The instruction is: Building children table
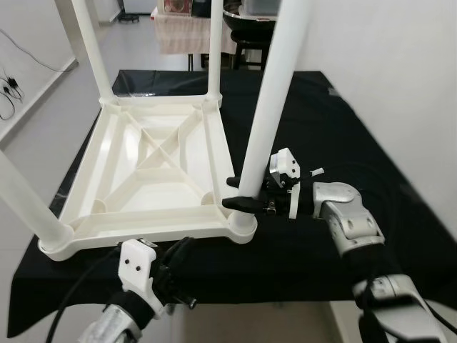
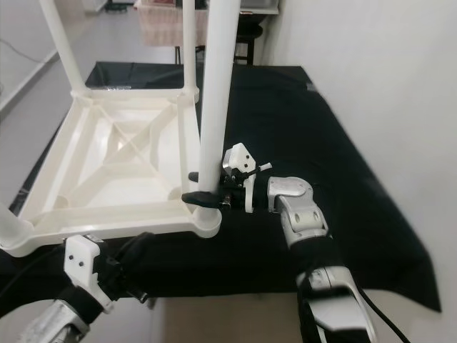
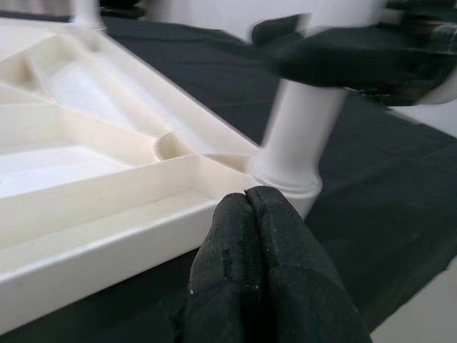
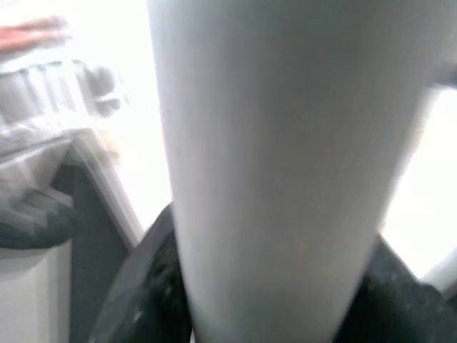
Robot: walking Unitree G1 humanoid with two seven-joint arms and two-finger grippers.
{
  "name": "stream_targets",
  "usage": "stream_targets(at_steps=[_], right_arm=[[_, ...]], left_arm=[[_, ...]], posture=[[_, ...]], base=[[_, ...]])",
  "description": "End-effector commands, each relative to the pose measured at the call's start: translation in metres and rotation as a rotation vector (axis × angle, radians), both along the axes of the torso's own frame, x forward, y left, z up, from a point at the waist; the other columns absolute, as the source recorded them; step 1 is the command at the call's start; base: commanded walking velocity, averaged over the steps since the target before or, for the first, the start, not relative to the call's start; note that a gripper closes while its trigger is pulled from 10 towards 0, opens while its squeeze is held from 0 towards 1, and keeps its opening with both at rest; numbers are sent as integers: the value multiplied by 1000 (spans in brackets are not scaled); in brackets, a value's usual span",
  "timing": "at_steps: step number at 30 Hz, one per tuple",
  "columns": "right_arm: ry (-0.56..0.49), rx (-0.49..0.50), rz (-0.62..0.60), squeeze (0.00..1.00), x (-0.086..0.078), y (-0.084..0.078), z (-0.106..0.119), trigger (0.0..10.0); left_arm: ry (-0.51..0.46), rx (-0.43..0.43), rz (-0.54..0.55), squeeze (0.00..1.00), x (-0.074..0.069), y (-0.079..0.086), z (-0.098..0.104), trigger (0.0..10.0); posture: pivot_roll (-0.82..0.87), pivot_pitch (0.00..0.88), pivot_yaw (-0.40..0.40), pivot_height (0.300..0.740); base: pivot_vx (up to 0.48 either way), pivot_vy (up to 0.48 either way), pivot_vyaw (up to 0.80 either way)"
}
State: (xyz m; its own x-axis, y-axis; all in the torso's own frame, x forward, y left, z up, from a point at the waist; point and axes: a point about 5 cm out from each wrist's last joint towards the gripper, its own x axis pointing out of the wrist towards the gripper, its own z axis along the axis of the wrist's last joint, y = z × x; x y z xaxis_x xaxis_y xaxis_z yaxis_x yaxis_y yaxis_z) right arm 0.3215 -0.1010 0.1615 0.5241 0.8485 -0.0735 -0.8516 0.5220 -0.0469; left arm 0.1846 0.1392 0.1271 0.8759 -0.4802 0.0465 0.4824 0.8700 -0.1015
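Note:
A white children's table lies upside down on a black cloth. Its legs stand upward. My right gripper is shut on the near-right leg just above the leg's corner socket, one black finger on each side. In the right wrist view that leg stands close between the fingers. My left gripper is shut with nothing in it. It sits just below the table's near rim, left of that corner, and appears in the left eye view as the left gripper.
Other legs rise at the far left, far right and near left. The black cloth spreads right toward a white wall. Grey floor with a cable lies left. Furniture stands behind.

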Motion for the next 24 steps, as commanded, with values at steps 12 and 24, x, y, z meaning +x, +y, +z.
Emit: stream_targets(at_steps=[12,24], right_arm=[[141,-119,-378,0,-21,32,-45,8392],[-22,-98,180,0,2,36,5,10000]], left_arm=[[3,-5,-1,0,1,0,1,10000],[0,-5,-5,0,3,-3,0,10000]], posture=[[103,71,-68,740],[114,51,-72,740]], base=[[0,0,0],[0,0,0]])
